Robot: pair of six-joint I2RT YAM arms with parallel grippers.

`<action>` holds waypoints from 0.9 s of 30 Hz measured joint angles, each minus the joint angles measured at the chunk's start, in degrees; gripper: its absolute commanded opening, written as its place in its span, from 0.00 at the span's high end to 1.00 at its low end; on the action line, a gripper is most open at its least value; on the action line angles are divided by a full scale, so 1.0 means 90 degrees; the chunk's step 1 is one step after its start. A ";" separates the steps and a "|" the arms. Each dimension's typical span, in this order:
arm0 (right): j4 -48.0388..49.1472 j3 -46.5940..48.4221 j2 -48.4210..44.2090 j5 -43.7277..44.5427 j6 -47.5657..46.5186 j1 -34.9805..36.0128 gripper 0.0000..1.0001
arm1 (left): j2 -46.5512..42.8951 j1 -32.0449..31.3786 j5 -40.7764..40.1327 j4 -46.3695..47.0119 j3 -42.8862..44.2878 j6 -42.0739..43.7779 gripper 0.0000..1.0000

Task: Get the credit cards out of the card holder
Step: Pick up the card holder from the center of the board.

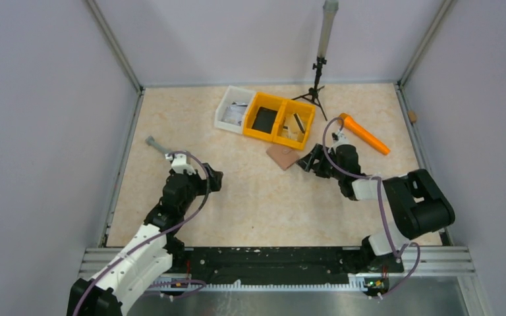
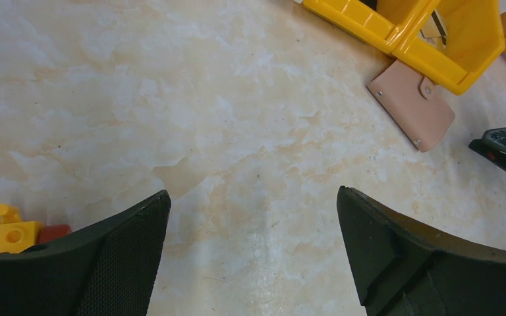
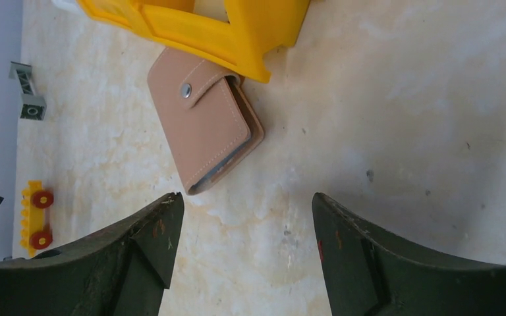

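While well above the table (image 2: 171, 99), left gripper (image 1: 214, 179): jaws wide apart, nothing between, bare marbled top below.
Right gripper (image 1: 308, 161): jaws wide, empty, just short of holder, pointed at it.
Holder (image 3: 204, 125): flat on table, closed, snap tab fastened, one corner against yellow bins, just left of right gripper from above.
Cards: not told apart; only a thin grey edge between holder's covers.
Yellow bins (image 1: 280, 118): just beyond holder, white bin (image 1: 232, 108) touching on left.
Orange piece (image 1: 364, 133): right of bins, past right gripper.
Tripod (image 1: 316, 82): by far wall.
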 measured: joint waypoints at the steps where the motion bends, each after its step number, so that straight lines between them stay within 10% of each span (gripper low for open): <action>1: 0.0058 0.0075 0.0121 0.0002 0.0029 0.0029 0.28 | -0.0032 0.0000 0.0005 0.0000 0.0000 0.0000 0.01; 9: 0.0449 0.0746 0.1088 -0.0039 0.0168 0.0119 0.33 | -0.0165 0.0000 0.0066 0.0007 0.0000 0.0002 0.01; 21: 0.0619 0.1188 0.1778 -0.0206 0.0243 0.0119 1.00 | -0.0163 0.0000 0.0175 0.0015 0.0000 0.0002 0.01; 27: 0.0721 0.1117 0.1654 -0.0403 0.0362 0.0119 1.00 | 0.0087 0.0000 0.0903 0.0350 -0.0024 0.0029 0.01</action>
